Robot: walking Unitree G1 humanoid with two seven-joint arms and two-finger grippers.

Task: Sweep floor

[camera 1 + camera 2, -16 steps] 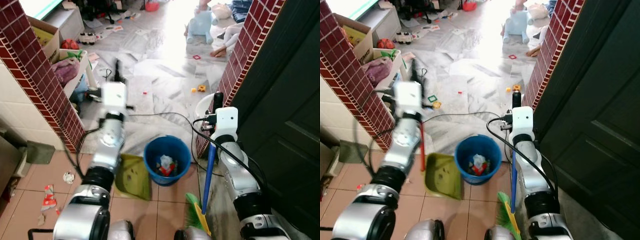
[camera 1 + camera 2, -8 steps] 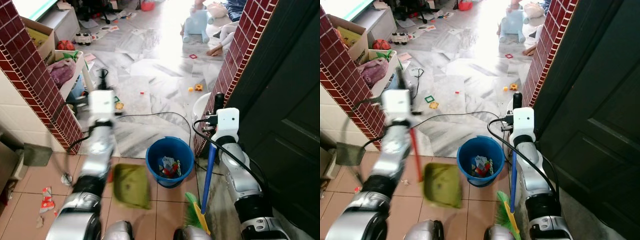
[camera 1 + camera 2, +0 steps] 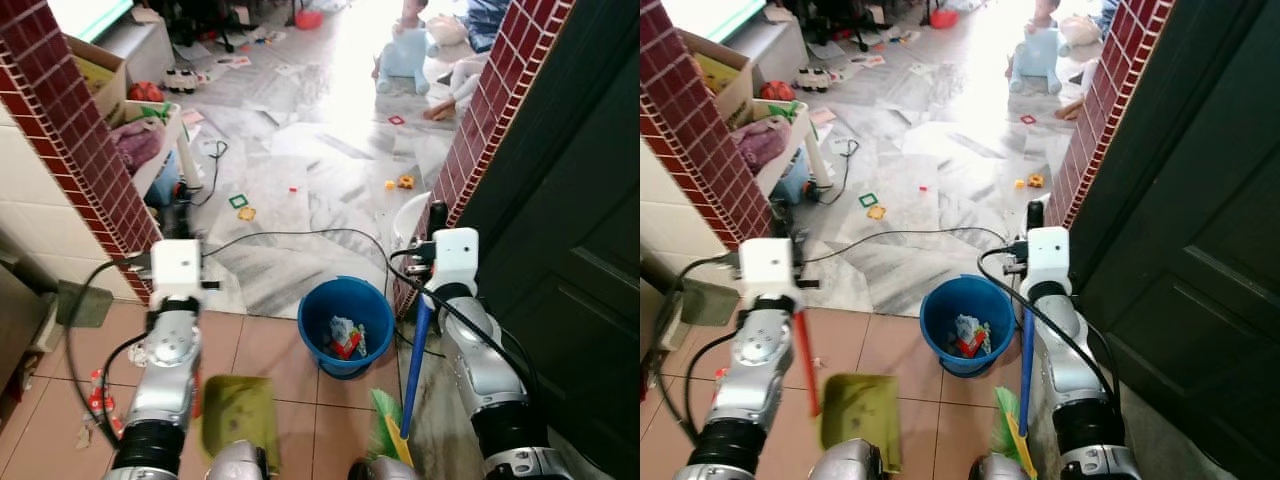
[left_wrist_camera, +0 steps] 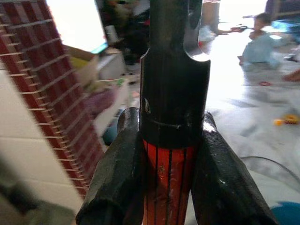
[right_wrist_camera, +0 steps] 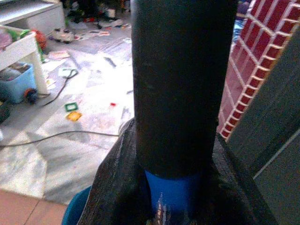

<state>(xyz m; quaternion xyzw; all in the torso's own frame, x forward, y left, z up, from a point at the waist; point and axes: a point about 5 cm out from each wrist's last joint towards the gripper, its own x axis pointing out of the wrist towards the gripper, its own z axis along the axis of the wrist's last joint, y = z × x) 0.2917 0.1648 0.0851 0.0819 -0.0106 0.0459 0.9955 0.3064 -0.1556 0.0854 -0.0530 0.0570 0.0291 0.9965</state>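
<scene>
so it looks like part of the sweeping is done: the blue bucket (image 3: 346, 325) already has some rubbish in it, red and white bits by the look of it. still plenty left though, a few scraps of litter (image 3: 97, 386) sit on the terracotta tiles by the brick pillar, off to the robot's left, and small toys are scattered over the marble floor (image 3: 300, 160) further out.

count of the tools: one dustpan (image 3: 860, 415), green with a red handle, low over the tiles just left of the bucket, and one broom (image 3: 412, 372), blue stick with green bristles, standing just right of the bucket.

left end effector (image 4: 173, 164) is pinching the dustpan's red handle between both fingers. right end effector (image 5: 176, 187) is clamped around the broom's blue stick just under its black grip. one bucket, two pillars, one dark door on the right
</scene>
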